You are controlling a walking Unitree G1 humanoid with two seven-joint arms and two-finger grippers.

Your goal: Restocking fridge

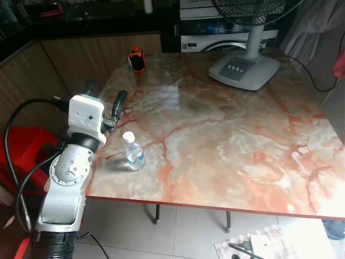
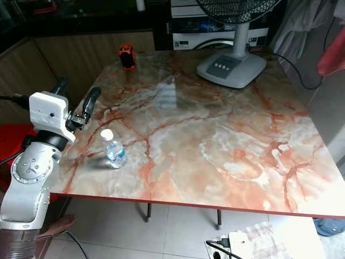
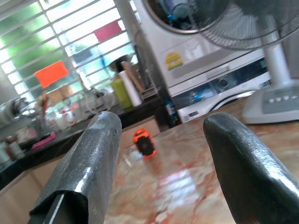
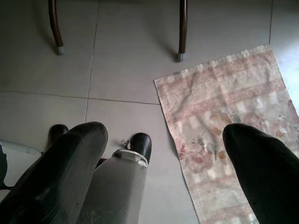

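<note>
Small clear water bottle [image 1: 133,152], white cap, upright near tabletop [image 1: 226,140] left front edge. Left gripper [image 1: 105,106] spread, empty, raised just beside the bottle. Right gripper [image 4: 163,172] spread, hanging over floor.

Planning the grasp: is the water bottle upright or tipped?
Upright: the water bottle stands on the table, white cap on top.

Standing on the marble-patterned counter [image 1: 226,140], near its front left edge: small clear plastic water bottle [image 1: 132,152]. Behind the bottle, at the far edge: orange-and-black gadget [image 1: 137,58]. Far right of the bottle, at the back: grey pedestal fan [image 1: 245,67].
</note>
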